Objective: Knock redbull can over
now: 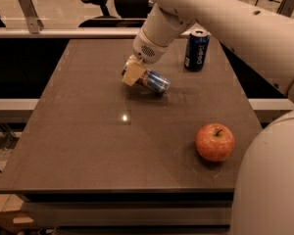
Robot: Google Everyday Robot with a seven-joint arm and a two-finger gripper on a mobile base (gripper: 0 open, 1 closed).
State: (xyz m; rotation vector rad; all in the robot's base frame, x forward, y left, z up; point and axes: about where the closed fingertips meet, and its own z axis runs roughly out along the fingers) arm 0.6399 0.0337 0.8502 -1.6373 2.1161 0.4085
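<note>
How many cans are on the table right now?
2. The redbull can lies tipped on its side, its left end at the gripper. The dark blue can stands upright near the far right edge. The arm could hide others.

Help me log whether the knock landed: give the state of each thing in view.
redbull can: tipped over, lying almost flat on the table, one end at the gripper.
gripper: low over the table, at the end of the redbull can.
Pepsi can: upright at the back, untouched.
apple: whole, stem up, resting near the front edge.
table: level, carrying all three.
</note>
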